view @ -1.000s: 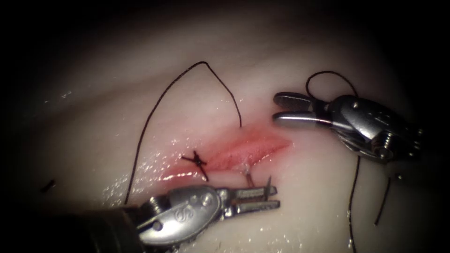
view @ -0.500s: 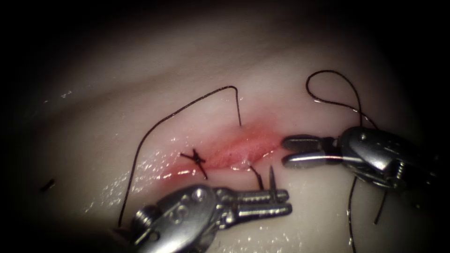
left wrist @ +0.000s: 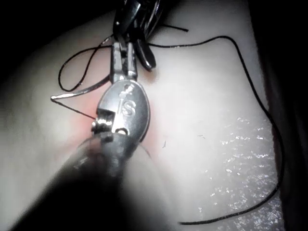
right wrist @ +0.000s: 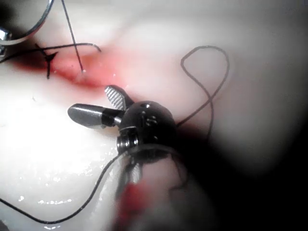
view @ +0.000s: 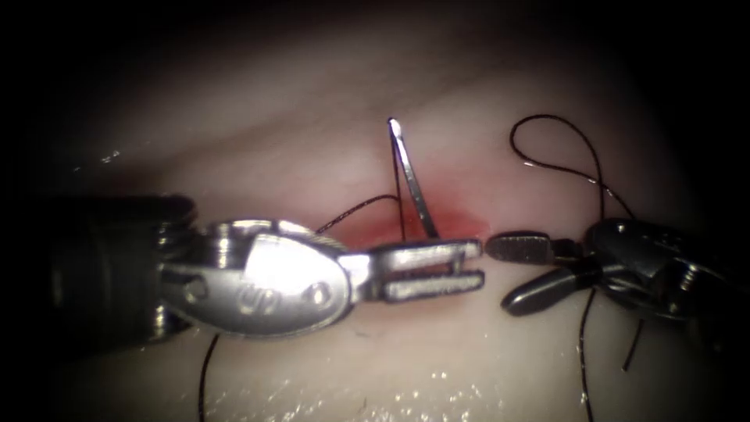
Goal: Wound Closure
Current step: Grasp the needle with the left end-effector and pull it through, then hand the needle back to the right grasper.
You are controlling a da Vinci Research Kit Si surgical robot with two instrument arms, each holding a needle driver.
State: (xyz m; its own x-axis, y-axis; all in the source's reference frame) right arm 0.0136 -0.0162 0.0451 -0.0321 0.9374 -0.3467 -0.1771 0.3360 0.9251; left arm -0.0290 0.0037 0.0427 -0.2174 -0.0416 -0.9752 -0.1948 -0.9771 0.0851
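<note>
My left tool (view: 476, 270) lies across the cut (view: 449, 219), jaws shut on the curved needle (view: 410, 176) close to one end. The needle's long part rises free of the tissue (view: 312, 141), and thread (view: 400, 199) runs from its upper end down into the cut. The left wrist view shows the needle (left wrist: 77, 91) arcing out sideways from the left tool (left wrist: 121, 65). My right tool (view: 500, 275) sits just right of the cut with jaws open and empty, almost tip to tip with the left one. The right tool (right wrist: 90, 102) stands beside the red cut (right wrist: 96, 72).
A finished stitch with its knot (right wrist: 48, 58) sits on the left part of the cut. Loose thread loops (view: 555, 141) above the right tool and trails down (view: 584, 344) beneath it. A strand (view: 205, 375) hangs under the left tool. Wet glints mark the near tissue.
My left tool lifted and swung up over the cut, drawing the needle out of the near edge and hiding the knot. My right tool came down and opened wider.
</note>
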